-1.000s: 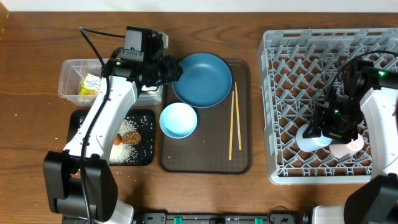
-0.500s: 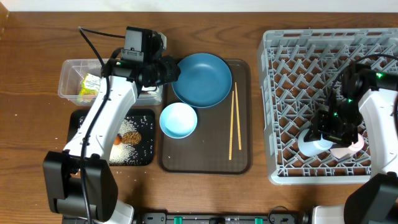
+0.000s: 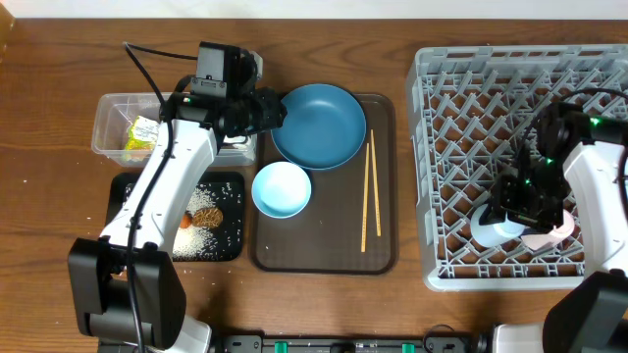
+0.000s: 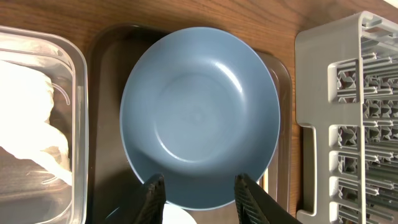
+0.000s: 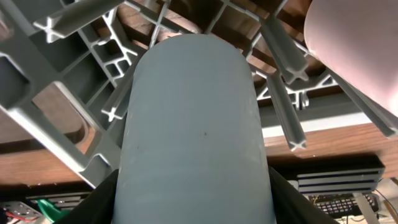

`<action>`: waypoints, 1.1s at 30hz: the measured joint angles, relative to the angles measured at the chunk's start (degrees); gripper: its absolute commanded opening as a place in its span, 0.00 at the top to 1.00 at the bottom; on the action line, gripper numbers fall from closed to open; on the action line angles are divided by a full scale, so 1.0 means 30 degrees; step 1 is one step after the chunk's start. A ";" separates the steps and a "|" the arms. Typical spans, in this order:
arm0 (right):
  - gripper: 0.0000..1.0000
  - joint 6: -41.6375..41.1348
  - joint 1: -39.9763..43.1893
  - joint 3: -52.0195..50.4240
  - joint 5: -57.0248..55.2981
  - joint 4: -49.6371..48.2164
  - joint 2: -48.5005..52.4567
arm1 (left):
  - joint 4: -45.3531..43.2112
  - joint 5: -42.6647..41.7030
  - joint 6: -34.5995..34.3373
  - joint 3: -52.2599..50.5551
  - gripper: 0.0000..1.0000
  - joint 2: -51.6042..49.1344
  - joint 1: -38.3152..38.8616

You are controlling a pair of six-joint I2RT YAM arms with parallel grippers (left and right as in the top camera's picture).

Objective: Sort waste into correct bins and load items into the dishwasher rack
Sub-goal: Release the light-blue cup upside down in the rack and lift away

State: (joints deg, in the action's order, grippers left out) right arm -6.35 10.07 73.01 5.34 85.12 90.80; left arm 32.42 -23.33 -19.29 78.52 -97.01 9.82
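My left gripper [image 3: 272, 111] hangs open over the near rim of the large blue plate [image 4: 199, 115], its fingers [image 4: 154, 190] apart and nothing between them. The plate [image 3: 319, 125] lies on the brown serving tray [image 3: 388, 255], beside the pale blue bowl [image 3: 282, 189] and the chopsticks [image 3: 370, 191]. My right gripper [image 5: 194, 208] is shut on the light-blue cup [image 5: 196, 118], held low among the pegs of the dishwasher rack [image 3: 491, 88]. The pink cup [image 3: 552, 233] lies just beside the light-blue cup [image 3: 488, 226]. A white napkin [image 4: 28, 124] and a yellow-green wrapper [image 3: 142, 132] lie in the clear tub [image 3: 110, 103].
The black tray [image 3: 231, 245] at front left holds scattered rice [image 3: 211, 191], a brown biscuit piece [image 3: 205, 214] and a bit of carrot [image 3: 184, 221]. The rack's grey wall [image 4: 311, 81] stands close to the right of the serving tray.
The left gripper's jaws have spread a little wider above the plate. The right gripper with the light-blue cup has shifted only slightly inside the rack.
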 measured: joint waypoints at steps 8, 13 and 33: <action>0.54 -0.0306 0.0000 -0.1413 0.0007 -0.1486 0.0000 | 0.0000 0.0007 0.0000 0.0000 0.62 0.0000 0.0000; 0.28 -0.0568 0.0000 -0.1508 -0.0007 -0.1392 0.0000 | 0.0000 0.0007 0.0007 0.0000 0.62 0.0000 0.0000; 0.22 -0.0612 0.0000 0.0750 -0.0066 -0.0342 0.0073 | 0.0342 0.0393 0.0022 -0.0022 0.64 0.0415 0.0000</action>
State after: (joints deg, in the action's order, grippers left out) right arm -8.19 10.07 75.26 5.15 84.09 91.02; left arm 33.45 -22.15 -19.22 78.46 -95.77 9.82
